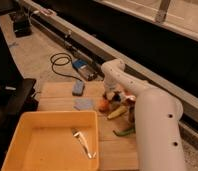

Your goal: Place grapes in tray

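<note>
The yellow tray [22,125] sits at the front left of the wooden table, with a metal utensil [82,142] lying in it. My gripper [112,96] is at the end of the white arm, lowered into a small pile of food to the right of the tray. It is beside an orange-red fruit [103,105]. A small dark patch [129,114] next to the arm may be the grapes, but I cannot tell. The arm hides much of the pile.
A yellow banana-like item [116,112] and a green pepper [123,131] lie by the arm. A blue sponge [78,88] and a grey-blue cloth [83,104] lie on the wooden table [57,92]. A cable [62,62] and a blue device [84,69] lie on the floor behind.
</note>
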`<state>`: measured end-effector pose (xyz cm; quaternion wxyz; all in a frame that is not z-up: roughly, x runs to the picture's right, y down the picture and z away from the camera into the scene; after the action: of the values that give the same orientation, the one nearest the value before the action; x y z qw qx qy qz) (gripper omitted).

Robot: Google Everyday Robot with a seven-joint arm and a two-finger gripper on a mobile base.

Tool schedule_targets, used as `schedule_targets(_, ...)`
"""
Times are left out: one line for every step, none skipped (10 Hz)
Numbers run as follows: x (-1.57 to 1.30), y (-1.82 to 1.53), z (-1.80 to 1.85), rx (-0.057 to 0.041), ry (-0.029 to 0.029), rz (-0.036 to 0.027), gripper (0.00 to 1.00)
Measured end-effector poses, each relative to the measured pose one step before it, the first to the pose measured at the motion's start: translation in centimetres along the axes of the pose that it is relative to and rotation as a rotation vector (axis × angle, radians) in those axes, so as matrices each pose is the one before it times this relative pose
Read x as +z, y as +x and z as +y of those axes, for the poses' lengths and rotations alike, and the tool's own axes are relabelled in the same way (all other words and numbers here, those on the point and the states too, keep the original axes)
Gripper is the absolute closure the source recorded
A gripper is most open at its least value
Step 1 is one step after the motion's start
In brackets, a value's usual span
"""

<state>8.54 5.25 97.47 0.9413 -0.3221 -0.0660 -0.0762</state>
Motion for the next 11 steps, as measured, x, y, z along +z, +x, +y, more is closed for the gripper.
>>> schedule_targets(0.161, -0.020, 0.050, -0.00030, -0.00266, -0.00319, 0.90)
schedule_targets(0.039, -0.023, 0.067, -0.00081, -0.00122, -0.00044, 0.96)
schedule_targets(-0.372, -0.072, 0.009, -0.00055, 0.00220, 0.01047, 1.00)
schedule_targets(-0.804, -0.095, 0.148, -0.00768, 0.00062, 0.02041, 1.00)
schedule_targets(-1.131, -0.169, -0.096, -0.01019, 0.01033, 0.01855, 1.00)
schedule_targets(-1.901, -0.605, -0.325, -0.01945, 0.02378, 0.01231, 1.00)
schedule_targets(-2.111, -0.795, -0.429, -0.02290, 0.02653, 0.00041, 1.00)
schedule_targets(-2.404, -0.818, -0.436, -0.03031, 0.02970, -0.00629, 1.00)
schedule_targets(-2.481, -1.292, -0.391, -0.03776, 0.03286, -0.02736, 1.00)
schedule_targets(-1.673, -1.393, -0.350, -0.03403, 0.02191, -0.05337, 1.00)
schedule_targets(-1.243, -1.146, -0.051, -0.04264, 0.01381, -0.08589, 1.00)
